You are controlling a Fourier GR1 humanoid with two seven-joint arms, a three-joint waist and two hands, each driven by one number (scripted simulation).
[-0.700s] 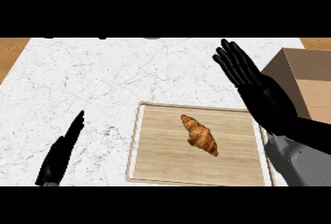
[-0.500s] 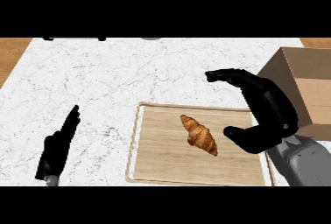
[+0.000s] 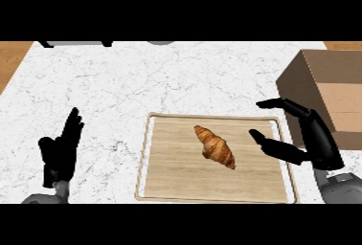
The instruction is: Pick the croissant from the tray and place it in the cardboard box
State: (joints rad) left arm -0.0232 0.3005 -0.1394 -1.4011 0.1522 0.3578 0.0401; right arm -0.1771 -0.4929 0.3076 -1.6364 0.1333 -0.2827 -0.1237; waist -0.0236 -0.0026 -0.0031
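Reaching is the step in hand: the croissant [image 3: 215,147] lies untouched near the middle of the wooden tray [image 3: 163,184], set at a slant, and nothing holds it. The right robot hand [image 3: 311,143] hovers over the tray's right edge, just beside the croissant but apart from it. Its fingers are spread wide, with the thumb pointing toward the croissant and the other fingers arched above, so it forms an open claw holding nothing. The next move calls for carrying that hand leftward and down until thumb and fingers straddle the croissant, then closing round it. The cardboard box [image 3: 331,91] stands on the white marble table [image 3: 176,76] just right of the tray, close behind the hand. The left robot hand [image 3: 60,153] rests open at the left, fingers up.
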